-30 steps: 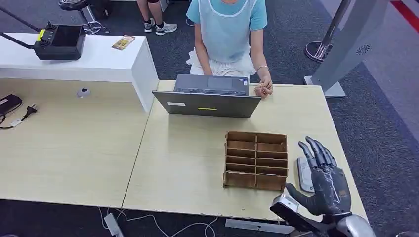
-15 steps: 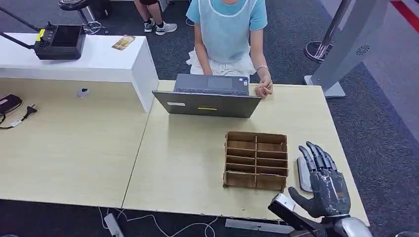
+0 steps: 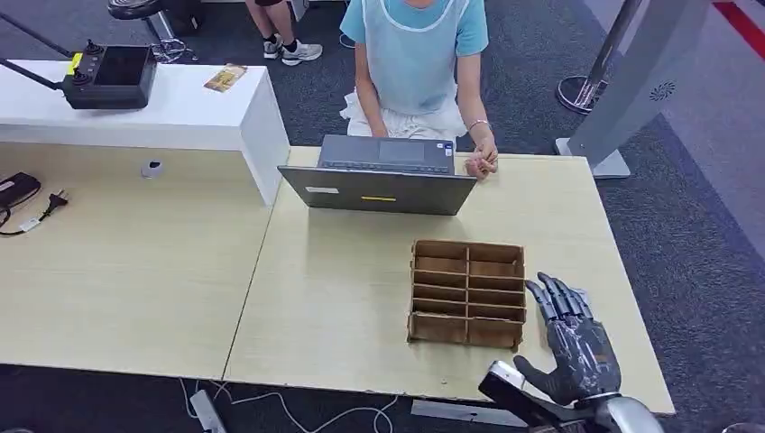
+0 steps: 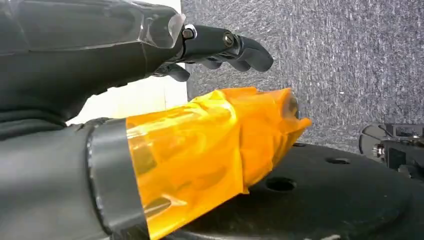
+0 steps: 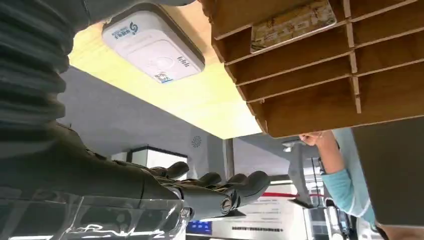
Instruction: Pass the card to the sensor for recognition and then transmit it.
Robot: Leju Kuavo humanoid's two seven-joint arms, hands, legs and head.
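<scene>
Light wood worktop (image 3: 343, 298): right robot hand (image 3: 574, 341) is spread wide, holding nothing, beside the organizer (image 3: 467, 292). It could easily bump the organizer while reaching for the card (image 5: 292, 22).

A: What's at the far edge of the table (image 3: 361, 271)?

B: An open laptop (image 3: 379, 176), lid toward the camera, with a yellow strip on it. A person (image 3: 417, 63) in a light blue top sits behind it, one hand resting just beside its corner.

A: And further left?

B: A second table touching the first, with a plug (image 3: 56, 200) and a dark device (image 3: 16, 188) near its edge. Behind stands a white counter (image 3: 171, 113) bearing a black controller (image 3: 113, 77) and a small booklet (image 3: 225, 78).

A: The floor?

B: Dark carpet (image 3: 686, 244). A grey panel (image 3: 645, 86) leans on its base, next to a chrome post (image 3: 591, 81).
</scene>
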